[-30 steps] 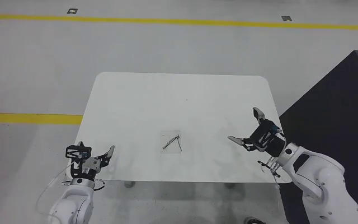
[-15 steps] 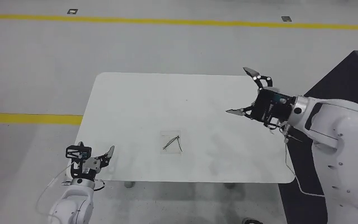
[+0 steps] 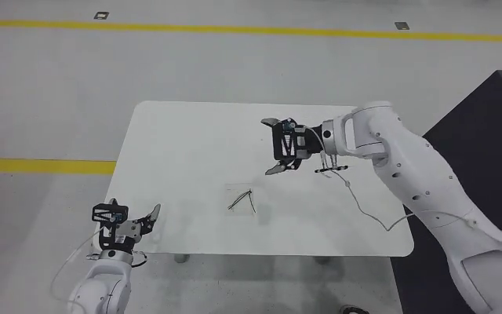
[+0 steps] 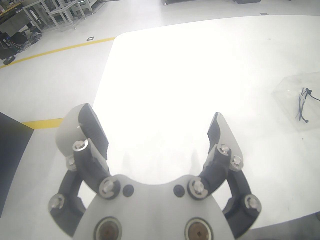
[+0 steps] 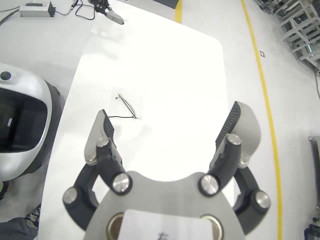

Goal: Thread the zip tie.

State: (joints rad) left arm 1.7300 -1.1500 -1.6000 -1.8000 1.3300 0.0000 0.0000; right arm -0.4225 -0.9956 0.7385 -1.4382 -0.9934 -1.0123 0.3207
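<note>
Both spread-fingered: right gripper point(image 3: 267, 147) over table point(image 3: 196, 133) middle, left gripper point(image 4: 152, 121) at corner.

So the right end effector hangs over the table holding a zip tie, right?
No. The right end effector hangs over the table open and empty; the right wrist view shows the zip ties lying on the table beyond it.

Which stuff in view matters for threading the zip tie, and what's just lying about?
Job: zip ties; clear tray holding them; left gripper and right gripper, both open.
Lying about: grey box with cable on the floor; shelving racks; yellow floor line.
</note>
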